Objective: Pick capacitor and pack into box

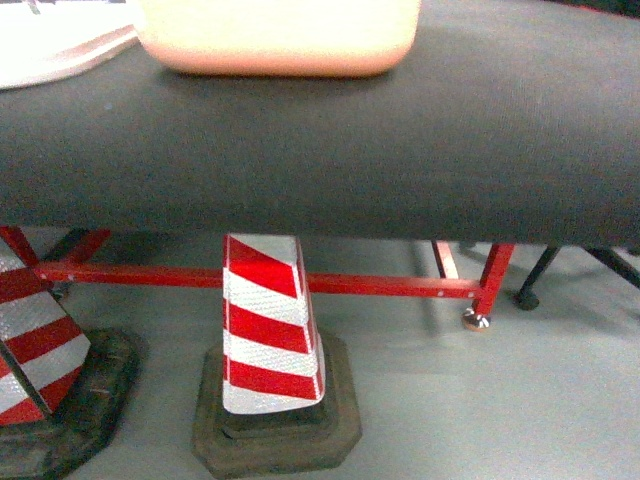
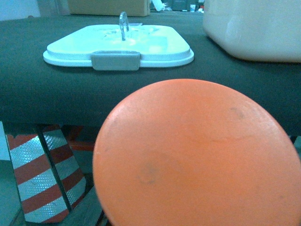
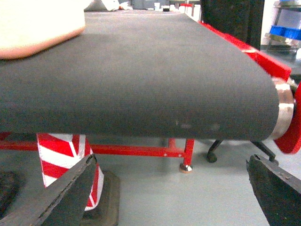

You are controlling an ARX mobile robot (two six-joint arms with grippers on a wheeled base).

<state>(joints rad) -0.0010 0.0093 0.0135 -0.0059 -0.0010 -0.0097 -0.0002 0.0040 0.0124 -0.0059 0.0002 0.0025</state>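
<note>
An orange-red round face, the capacitor (image 2: 197, 155), fills the lower part of the left wrist view, hanging in front of the black surface's front edge. It hides the left gripper's fingers, which hold it. The pale pink box (image 1: 280, 40) stands open on the black surface at the back; it also shows as the box (image 2: 254, 28) and the box (image 3: 37, 23). Its white lid (image 2: 117, 44) with a grey latch lies flat to the left of it. My right gripper (image 3: 174, 197) is open wide with nothing between its fingers, low, in front of the surface's edge.
The black belt-like table (image 1: 400, 150) stands on a red frame (image 1: 350, 283). Red-and-white cones (image 1: 265, 330) stand on the floor under it. A brown carton (image 2: 108, 7) is behind the lid. Blue bins (image 3: 287, 33) sit far right, near the metal roller end (image 3: 284, 108).
</note>
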